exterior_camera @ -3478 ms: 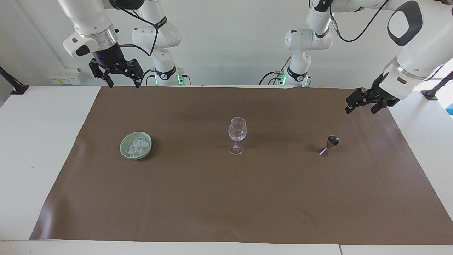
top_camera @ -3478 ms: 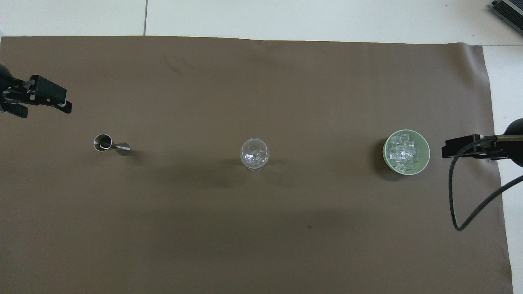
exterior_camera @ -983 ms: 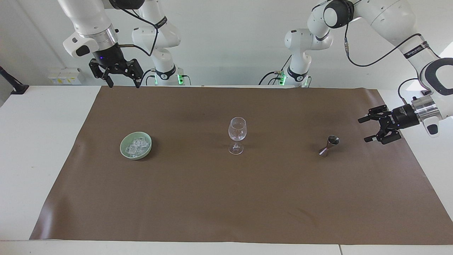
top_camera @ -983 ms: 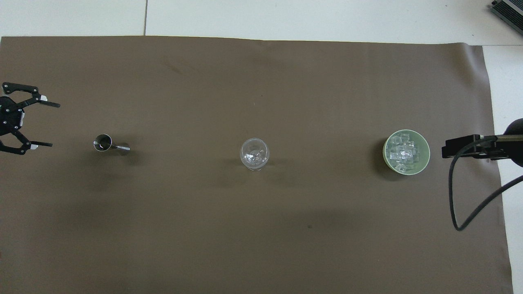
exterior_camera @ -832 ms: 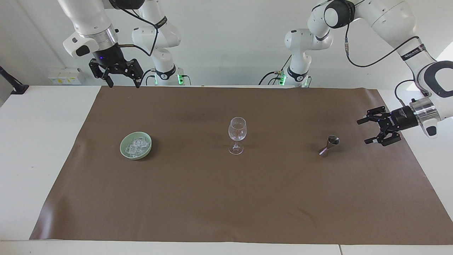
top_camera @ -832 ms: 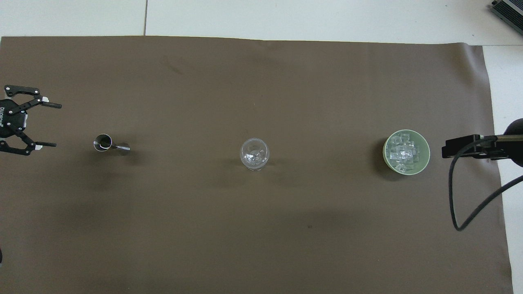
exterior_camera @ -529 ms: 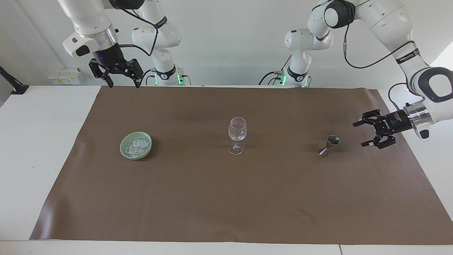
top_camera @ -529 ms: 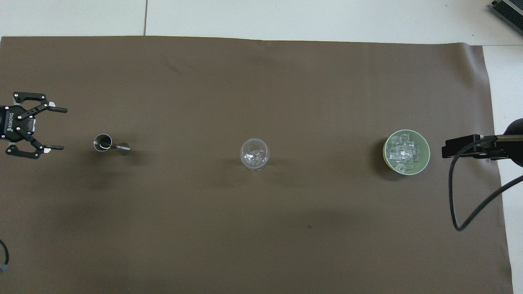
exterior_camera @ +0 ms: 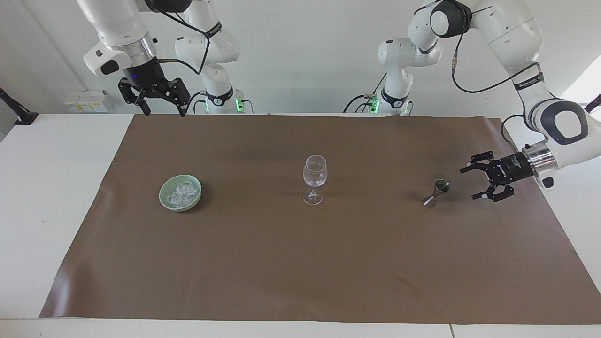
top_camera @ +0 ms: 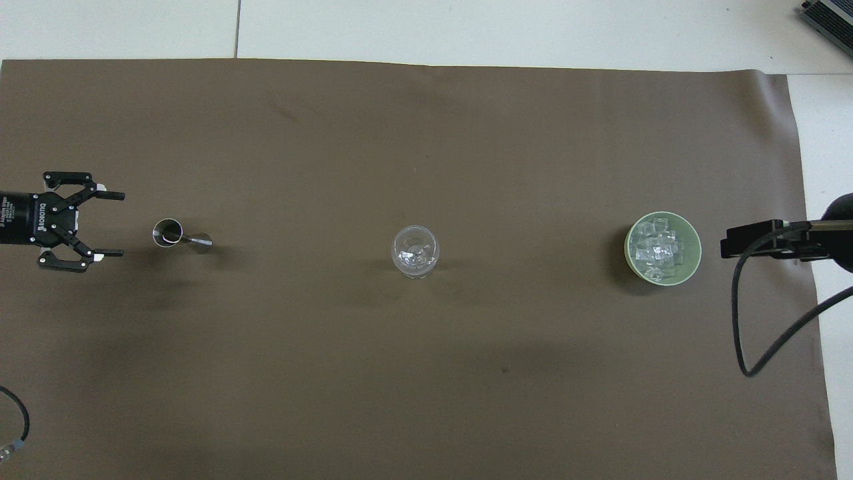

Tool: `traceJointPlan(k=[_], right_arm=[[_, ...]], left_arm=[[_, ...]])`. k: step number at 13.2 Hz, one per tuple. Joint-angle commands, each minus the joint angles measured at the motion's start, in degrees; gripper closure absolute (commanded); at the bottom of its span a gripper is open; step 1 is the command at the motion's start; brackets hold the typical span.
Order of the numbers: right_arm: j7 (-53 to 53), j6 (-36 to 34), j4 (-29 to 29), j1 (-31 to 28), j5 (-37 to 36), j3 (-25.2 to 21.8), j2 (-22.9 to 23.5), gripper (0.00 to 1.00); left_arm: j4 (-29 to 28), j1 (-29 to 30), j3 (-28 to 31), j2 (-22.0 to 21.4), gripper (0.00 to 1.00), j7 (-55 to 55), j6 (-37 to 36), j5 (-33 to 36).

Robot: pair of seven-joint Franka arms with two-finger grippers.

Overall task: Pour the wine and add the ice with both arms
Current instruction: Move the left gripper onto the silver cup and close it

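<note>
The left gripper hangs low over the brown mat at the left arm's end of the table, turned on its side so its two fingers slant down toward the jigger, spread wide with nothing between them. In the overhead view the jigger sits at about 3 o'clock from the left gripper, near but apart from the fingertips, and roughly centred on the gap between them. The jigger stands upright, its long axis vertical, wide cups at top and bottom and a narrow waist between, so a sideways approach suits it; I judge the coming move to be a short straight push along that 3 o'clock line until the waist lies between the fingers, then a squeeze. Farther along the same line stands the glass at mid-table, empty as far as I can see, and well apart at 3 o'clock from the glass is the green bowl holding the ice, at the right arm's end. The right gripper waits high over the mat's edge at the right arm's end, at about 11 o'clock from the bowl in the facing view, fingers apart and empty. The left arm is plainly the nearer one to the jigger, the right to the ice.
</note>
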Motion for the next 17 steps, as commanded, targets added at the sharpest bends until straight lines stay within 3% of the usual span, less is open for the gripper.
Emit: traceJointPlan(k=[1,8,14,17], right_arm=[[-0.78,-0.61,-1.19,-0.08,-0.28,0.06,-1.32,0.0],[-0.78,-0.61,-1.19,-0.08,-0.28,0.06,-1.32,0.0],[-0.78,-0.61,-1.19,-0.08,-0.28,0.06,-1.32,0.0],[-0.78,-0.61,-1.19,-0.08,-0.28,0.06,-1.32,0.0]], left_arm=[[-4.99,-0.94,-0.02,-1.54,0.0,0.07,4.34,-2.19],[-14.31,-1.29,-0.37,-3.91,0.0,7.0,10.67,-5.71],[-23.98,-2.53,-0.81,-6.9,0.0,12.72,17.53,-15.02],[-25.05,-2.88,-0.9,-7.25,0.0,13.08,18.24,-17.41]])
